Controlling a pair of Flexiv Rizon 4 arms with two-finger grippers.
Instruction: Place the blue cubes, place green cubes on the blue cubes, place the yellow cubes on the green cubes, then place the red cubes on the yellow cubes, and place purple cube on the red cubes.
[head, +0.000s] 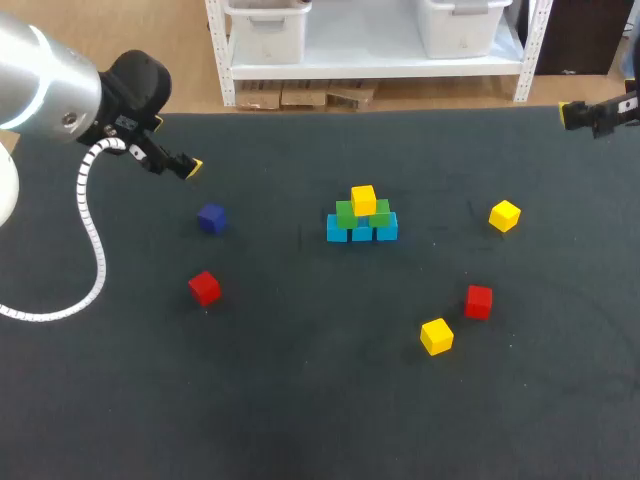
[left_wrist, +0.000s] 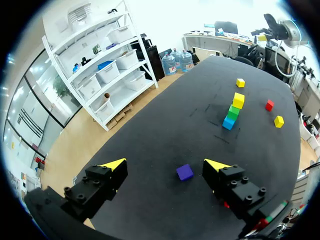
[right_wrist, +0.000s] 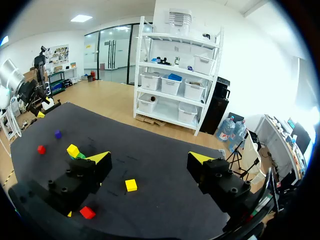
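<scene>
Mid-table stands a small pyramid: three blue cubes (head: 361, 232) in a row, two green cubes (head: 346, 213) on them, and one yellow cube (head: 363, 199) on top. Loose cubes lie around it: a purple cube (head: 211, 218) and a red cube (head: 204, 288) to the left, a yellow cube (head: 504, 215), a red cube (head: 478, 301) and another yellow cube (head: 436, 336) to the right. My left gripper (head: 185, 167) hangs open at the back left; in its wrist view the purple cube (left_wrist: 184, 172) lies below, between its fingers' line, untouched. My right gripper (head: 575, 115) is open at the far right edge, holding nothing.
The dark table (head: 300, 400) has bare room along its front and between the loose cubes. From the right wrist view a yellow cube (right_wrist: 131, 185) and a red cube (right_wrist: 87, 212) lie below the open gripper (right_wrist: 150, 158), and the pyramid (right_wrist: 73, 150) stands farther off.
</scene>
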